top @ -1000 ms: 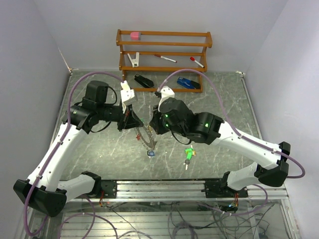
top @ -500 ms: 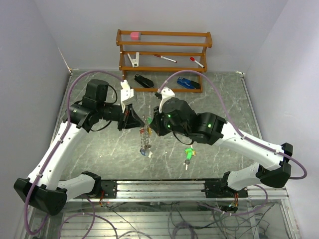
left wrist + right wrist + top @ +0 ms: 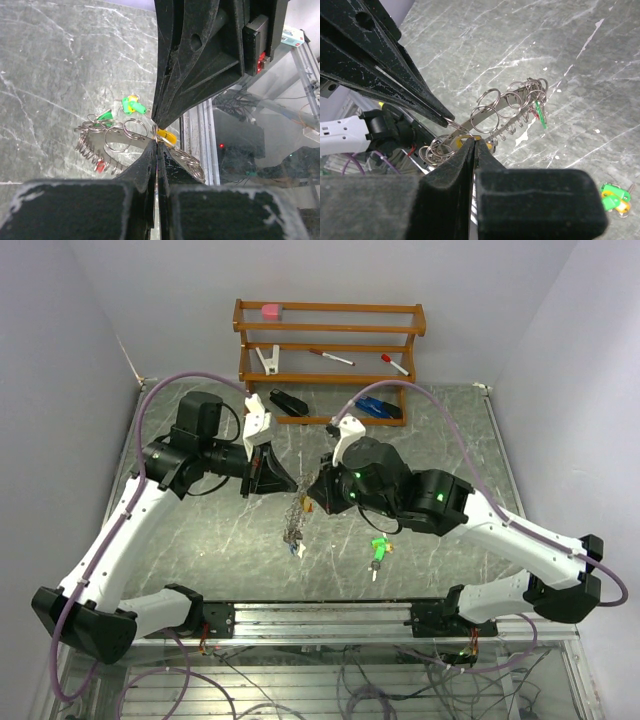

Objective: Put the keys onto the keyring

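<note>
Over the grey marbled surface point(image 3: 200, 540), the left fingers point(image 3: 146, 167) and right fingers point(image 3: 457, 167) meet almost tip to tip. Both are pinched tight on the keyring point(image 3: 495, 111), which hangs between them. A green key point(image 3: 380, 546) lies on the surface nearby.

Shows plain pale lilac walls point(image 3: 60, 300) at left, top and right of the frame. Holds a grey-green marbled tabletop point(image 3: 450, 430) across the middle, evenly lit. Carries a brown wooden shelf rack point(image 3: 330, 308) at upper centre, against the back wall.
</note>
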Action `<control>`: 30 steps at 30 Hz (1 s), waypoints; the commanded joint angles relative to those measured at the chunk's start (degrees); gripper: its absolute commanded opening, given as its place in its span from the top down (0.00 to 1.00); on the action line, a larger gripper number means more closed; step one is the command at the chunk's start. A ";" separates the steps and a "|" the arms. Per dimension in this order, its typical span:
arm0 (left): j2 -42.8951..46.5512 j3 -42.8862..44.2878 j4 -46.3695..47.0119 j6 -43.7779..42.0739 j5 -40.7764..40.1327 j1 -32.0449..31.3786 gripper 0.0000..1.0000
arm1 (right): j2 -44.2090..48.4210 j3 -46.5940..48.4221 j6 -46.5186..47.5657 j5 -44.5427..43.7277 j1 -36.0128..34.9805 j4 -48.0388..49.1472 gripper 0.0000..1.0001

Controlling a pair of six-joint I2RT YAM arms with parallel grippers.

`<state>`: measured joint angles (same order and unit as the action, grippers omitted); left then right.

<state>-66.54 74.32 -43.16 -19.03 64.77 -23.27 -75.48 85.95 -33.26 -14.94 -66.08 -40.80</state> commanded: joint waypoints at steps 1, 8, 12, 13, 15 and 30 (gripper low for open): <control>-0.17 0.75 4.68 1.48 5.19 -0.80 0.93 | 2.19 -1.44 -0.97 -2.39 -0.10 -0.39 0.92; 0.35 -0.18 6.16 2.70 6.45 -0.90 0.93 | 8.27 -3.57 0.82 -5.00 -0.11 3.47 0.67; 0.28 -0.74 7.45 3.90 7.85 -0.90 0.93 | 8.45 -3.96 3.43 -2.04 -0.15 7.70 0.69; 0.23 -0.89 7.78 4.16 8.07 -0.94 0.93 | 7.94 -3.87 4.21 -0.82 -0.11 8.45 0.69; 0.42 -1.30 8.66 4.78 8.44 -0.99 0.93 | 6.84 -3.63 5.40 0.94 -0.11 9.27 0.69; 0.51 -0.57 5.42 0.14 10.57 -1.43 0.93 | 7.01 -5.07 9.55 6.11 -0.16 12.54 0.78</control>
<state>-66.81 72.25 -37.58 -16.27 71.79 -24.01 -69.97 81.84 -24.80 -9.65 -66.08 -29.80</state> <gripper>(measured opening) 0.068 0.221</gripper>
